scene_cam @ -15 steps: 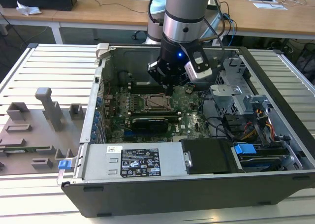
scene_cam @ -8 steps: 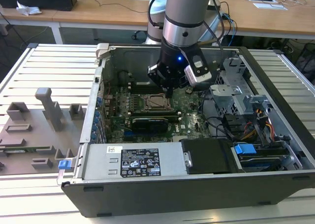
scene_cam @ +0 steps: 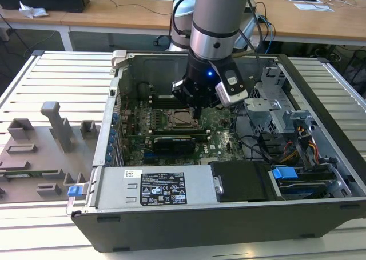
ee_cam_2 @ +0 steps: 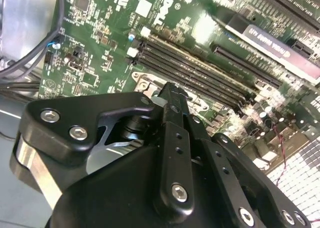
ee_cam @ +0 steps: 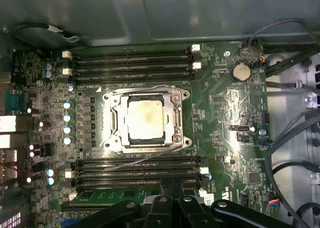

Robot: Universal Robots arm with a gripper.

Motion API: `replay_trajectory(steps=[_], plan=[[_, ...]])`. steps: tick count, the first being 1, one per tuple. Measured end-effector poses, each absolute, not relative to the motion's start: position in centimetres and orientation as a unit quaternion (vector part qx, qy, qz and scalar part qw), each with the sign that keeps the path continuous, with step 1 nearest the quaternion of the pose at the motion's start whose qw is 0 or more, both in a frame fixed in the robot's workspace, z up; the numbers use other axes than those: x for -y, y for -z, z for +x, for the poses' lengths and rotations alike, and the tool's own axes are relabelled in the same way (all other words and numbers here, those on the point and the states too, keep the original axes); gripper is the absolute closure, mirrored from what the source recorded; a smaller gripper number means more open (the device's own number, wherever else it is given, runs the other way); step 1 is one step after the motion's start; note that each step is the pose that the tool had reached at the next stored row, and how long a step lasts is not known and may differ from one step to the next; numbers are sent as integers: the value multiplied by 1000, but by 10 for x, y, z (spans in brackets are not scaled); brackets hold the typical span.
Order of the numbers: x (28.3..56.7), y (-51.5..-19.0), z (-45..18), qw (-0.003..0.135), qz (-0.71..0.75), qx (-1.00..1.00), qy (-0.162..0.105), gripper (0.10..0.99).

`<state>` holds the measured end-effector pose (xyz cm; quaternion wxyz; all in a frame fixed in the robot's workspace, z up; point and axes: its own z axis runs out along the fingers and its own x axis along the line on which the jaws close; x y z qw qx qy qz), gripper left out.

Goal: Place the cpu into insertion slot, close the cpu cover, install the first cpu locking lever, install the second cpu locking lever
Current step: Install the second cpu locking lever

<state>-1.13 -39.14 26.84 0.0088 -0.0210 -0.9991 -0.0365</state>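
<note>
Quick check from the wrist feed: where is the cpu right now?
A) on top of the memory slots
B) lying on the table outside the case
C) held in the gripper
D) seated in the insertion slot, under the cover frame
D: in the first wrist view the cpu sits square in the insertion slot, with the cpu cover framing it.

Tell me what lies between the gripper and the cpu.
In the first wrist view, long black memory slots lie between the gripper and the cpu.

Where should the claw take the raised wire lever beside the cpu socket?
Probably the locking lever's free end over the memory slots, from above, straddling it: a thin wire slanting away from the insertion slot, with room either side.
</note>
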Motion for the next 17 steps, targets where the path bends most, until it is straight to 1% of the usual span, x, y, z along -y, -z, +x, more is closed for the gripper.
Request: replay_trajectory(steps=[5, 12, 13, 15, 17], plan=[[396, -267, -11, 9, -21, 999, 36, 980], [399, -255, -11, 9, -21, 999, 40, 980], [399, -255, -11, 9, -21, 999, 48, 980], [399, -255, -12, 10, -21, 997, 76, 980], [399, -254, -12, 10, -21, 995, 92, 980]])
